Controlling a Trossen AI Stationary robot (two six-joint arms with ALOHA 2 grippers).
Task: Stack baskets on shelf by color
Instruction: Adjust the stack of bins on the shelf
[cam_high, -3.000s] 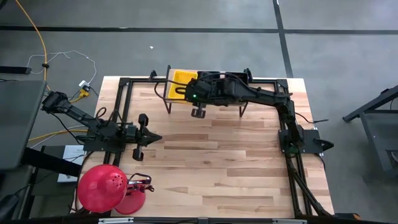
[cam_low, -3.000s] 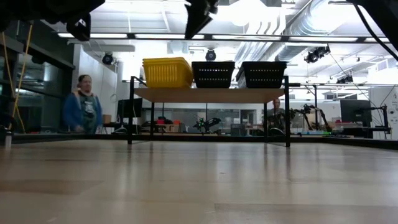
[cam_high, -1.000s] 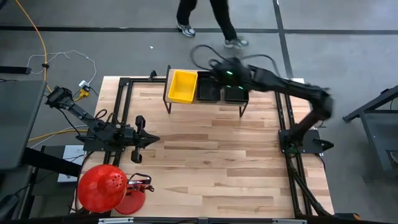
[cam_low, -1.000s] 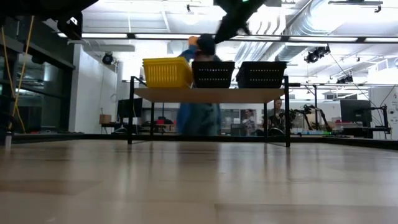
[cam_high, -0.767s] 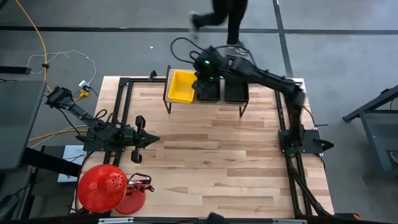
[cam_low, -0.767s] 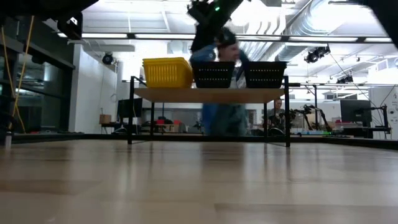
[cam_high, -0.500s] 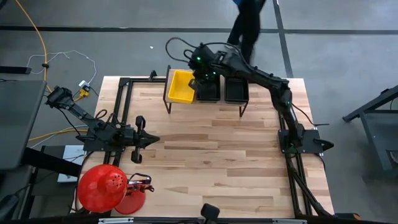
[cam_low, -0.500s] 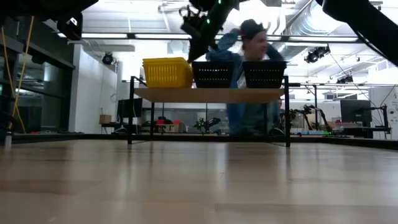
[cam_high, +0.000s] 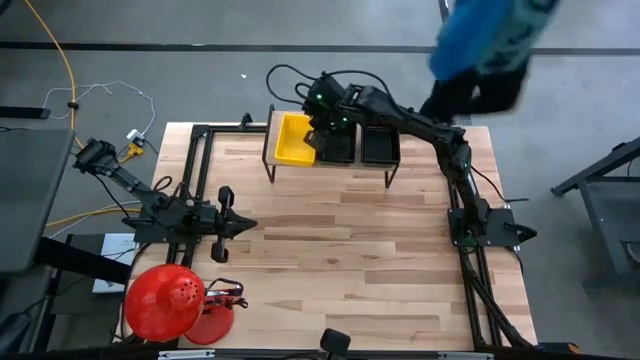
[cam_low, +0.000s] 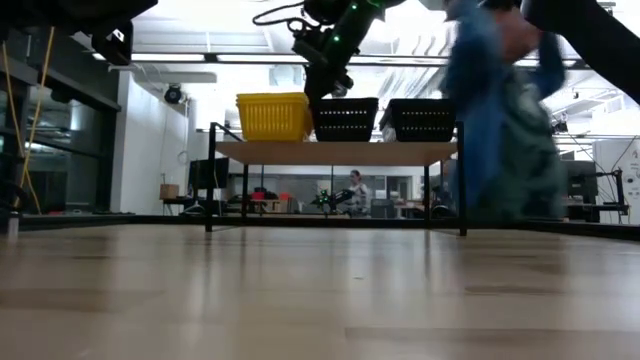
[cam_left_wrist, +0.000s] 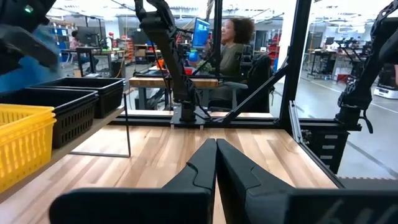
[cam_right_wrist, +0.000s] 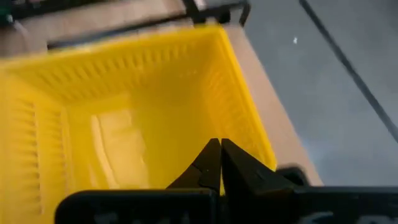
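Observation:
A yellow basket stack (cam_high: 292, 140) sits at the left end of the shelf (cam_low: 340, 152). Two black basket stacks (cam_high: 336, 148) (cam_high: 380, 147) stand beside it. My right gripper (cam_right_wrist: 220, 144) is shut and points down into the yellow basket (cam_right_wrist: 124, 124) near the wall that faces the black ones. In the low view it (cam_low: 320, 92) stands at the yellow basket's rim height. My left gripper (cam_left_wrist: 216, 163) is shut on nothing and hovers at the table's left (cam_high: 243, 222). My right gripper's shut fingertips stand just inside the yellow basket's wall (cam_right_wrist: 239, 118) on the side of the black baskets, coming slanting from above. I cannot tell whether they touch the wall or the basket's floor.
A person in blue (cam_high: 490, 35) moves past beyond the table's far right corner, blurred in the low view (cam_low: 500, 120). A red dome-shaped thing (cam_high: 163, 300) sits at the near left corner. A black frame (cam_high: 200, 180) borders the bare wood in the middle.
My right gripper has moved toward the shelf and come down at the yellow basket's right side. The yellow basket has shifted slightly toward the black ones. The person has walked rightward behind the table.

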